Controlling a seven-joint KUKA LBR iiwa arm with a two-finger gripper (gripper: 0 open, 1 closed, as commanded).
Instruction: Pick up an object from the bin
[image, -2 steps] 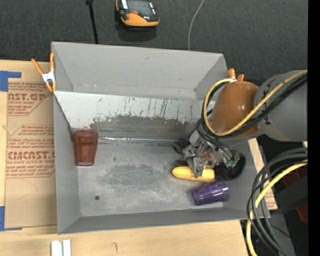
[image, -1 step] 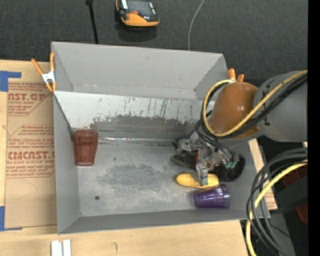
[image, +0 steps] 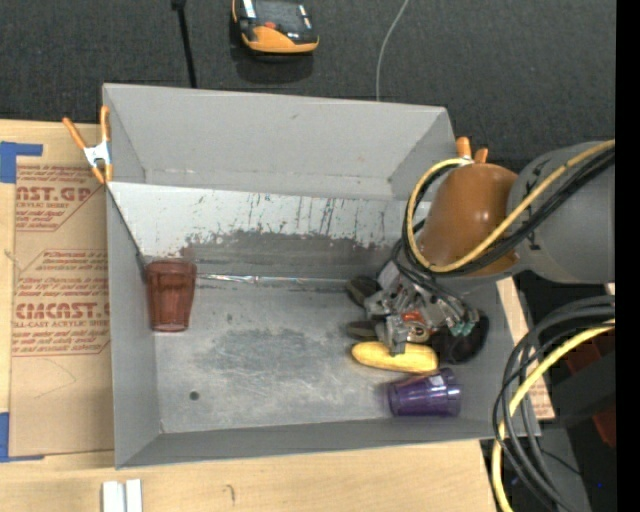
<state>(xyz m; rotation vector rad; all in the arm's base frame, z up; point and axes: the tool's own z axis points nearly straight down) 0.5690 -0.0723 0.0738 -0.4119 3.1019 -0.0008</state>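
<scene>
Banana: yellow, short and slightly curved. It lies flat on the bin floor in the lower right part of the view, its length running roughly left to right.
Hand: low in the right side of the bin, directly over the banana's upper edge. Whether it touches the banana or stops just short of it cannot be made out.
Hand state: cannot tell whether it is spread apart or pressed together. Its tip is a cluster of grey metal with a small red and white spot, set right against the banana.
Arm: grey, entering from the right above the bin's right wall.
Wrist cover: rounded and orange-brown, with yellow and black cables looping around it.
Purple cup: lying on its side just below the banana's right end, near the bin's lower right corner.
Black thing: dark and rounded, just right of the hand and beside the banana's right end, close to the right wall. Its kind cannot be told.
Dark pieces: two small dark shapes just left of the hand, one above the other, too dim to name.
Red-brown cup: a translucent tumbler by the left wall, well apart from the hand and the banana.
Bin: grey metal with sloped walls. The floor is scuffed and streaked, with bare metal between the red-brown cup and the things on the right.
</scene>
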